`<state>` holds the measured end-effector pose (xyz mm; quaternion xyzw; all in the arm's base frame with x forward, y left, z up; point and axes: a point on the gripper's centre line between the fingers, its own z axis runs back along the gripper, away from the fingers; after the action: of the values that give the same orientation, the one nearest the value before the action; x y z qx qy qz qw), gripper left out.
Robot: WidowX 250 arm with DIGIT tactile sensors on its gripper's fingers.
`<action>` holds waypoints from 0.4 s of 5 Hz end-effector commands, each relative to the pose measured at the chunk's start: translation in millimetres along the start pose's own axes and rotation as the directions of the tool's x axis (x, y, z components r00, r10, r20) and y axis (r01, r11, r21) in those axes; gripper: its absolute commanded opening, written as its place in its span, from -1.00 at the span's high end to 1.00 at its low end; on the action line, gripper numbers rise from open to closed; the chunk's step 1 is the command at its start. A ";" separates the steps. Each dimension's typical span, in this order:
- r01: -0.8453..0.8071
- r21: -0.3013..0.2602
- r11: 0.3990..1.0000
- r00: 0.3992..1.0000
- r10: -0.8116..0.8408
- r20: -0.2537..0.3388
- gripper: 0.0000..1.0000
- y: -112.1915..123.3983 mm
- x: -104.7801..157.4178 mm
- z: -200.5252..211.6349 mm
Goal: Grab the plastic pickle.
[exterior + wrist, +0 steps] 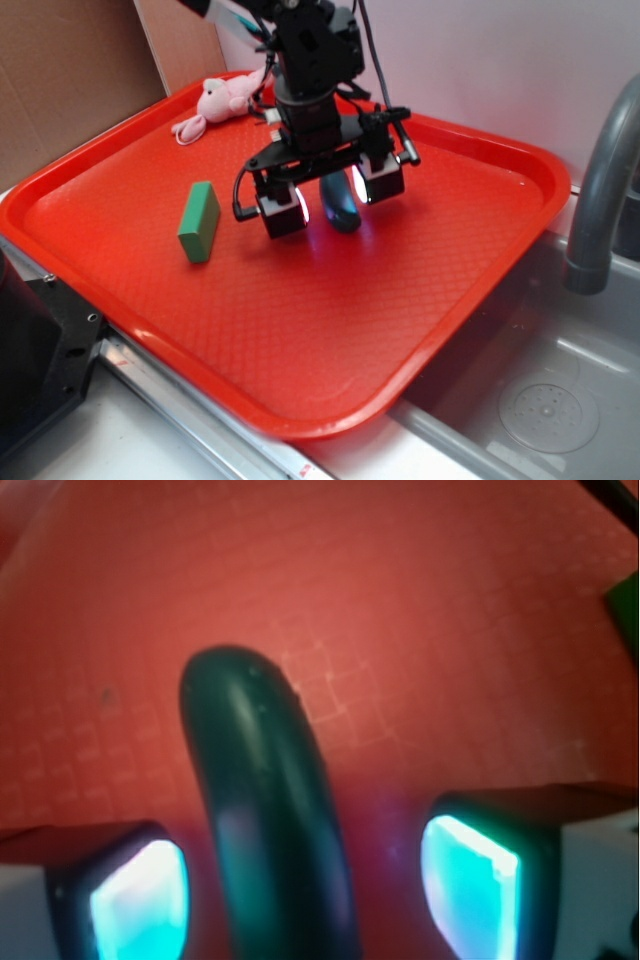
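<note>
Closest to the wrist lens, two glowing cyan pads (140, 900) sit at the bottom corners with the plastic pickle (265, 810) running straight up between them — dark green, glossy, slightly curved, rounded far end resting on the red tray (450, 600). The tool (330, 198) is spread wide; there is a visible gap on both sides of the pickle in the wrist view, so nothing is gripped. In the exterior view the pickle (340, 205) lies on the tray between the lit pads, the tool low over it and aligned for a pinch. Progress call: approach and centering look done, the close and the lift are not yet done. Whether the pads are low enough to catch the pickle's middle is hard to tell, as the wrist view is blurred. Smooth rounded plastic could squirt out if the pinch lands high. Outward: a light green rectangular block (200, 221) stands on edge well to one side, apart from the tool; a pink plush toy (218, 103) lies near the tray's far corner. The tray surface is waffle-textured with a raised rim. It sits on a grey counter (120, 440) just beside a metal sink (540, 390) — drain visible, grey faucet (600, 190) arching over it. Cardboard (70, 70) and a pale wall behind.
</note>
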<state>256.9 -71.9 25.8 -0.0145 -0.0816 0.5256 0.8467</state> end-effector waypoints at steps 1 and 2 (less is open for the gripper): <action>0.025 -0.017 1.000 1.000 -0.025 0.012 1.00 -5.3 17.9 -8.1; 0.016 -0.004 1.000 1.000 -0.016 0.011 1.00 -8.3 20.7 -7.6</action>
<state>270.8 -65.4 20.0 -0.0083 -0.0825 0.5135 0.8541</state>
